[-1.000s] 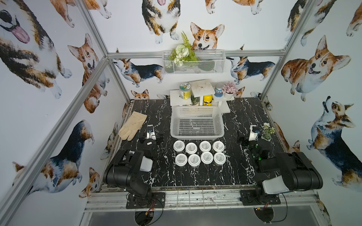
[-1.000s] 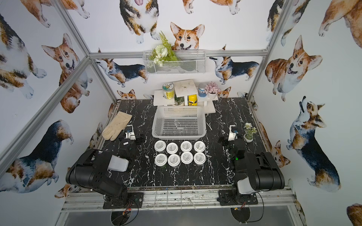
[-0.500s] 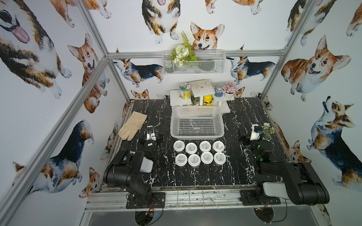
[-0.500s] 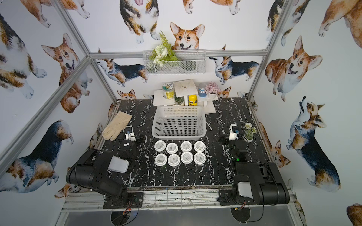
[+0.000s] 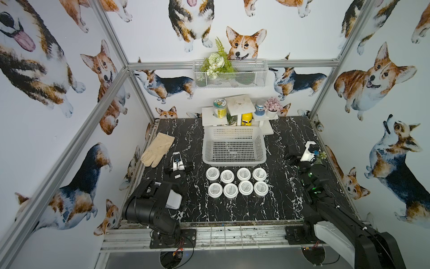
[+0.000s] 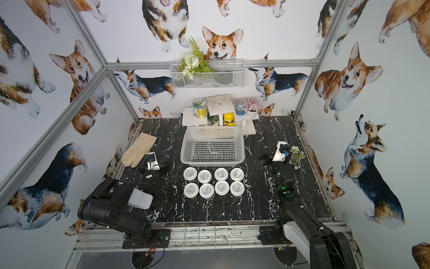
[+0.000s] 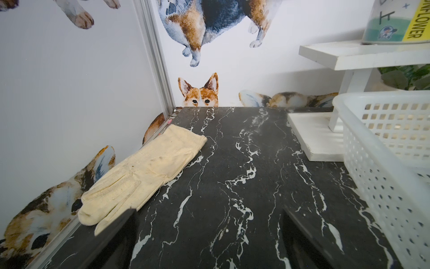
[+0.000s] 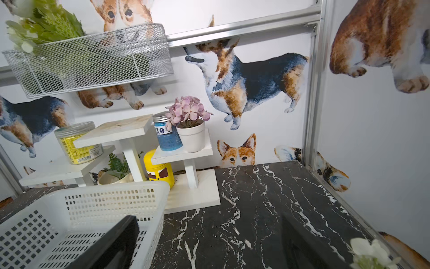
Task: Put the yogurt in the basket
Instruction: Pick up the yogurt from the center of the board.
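Eight yogurt cups (image 5: 243, 174) are shown standing upright in two rows of four on the black marble table (image 5: 235, 209), just in front of the white lattice basket (image 5: 233, 160). The left end effector (image 5: 178, 165) is held wide open, with nothing gripped, near a cream glove (image 5: 158, 149). The right end effector (image 5: 293, 154) is likewise spread wide and empty, to the right of the basket and well apart from the cups

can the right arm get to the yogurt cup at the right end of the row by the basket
Probably yes: the right pincer is open and empty, with only bare tabletop between it and that cup.
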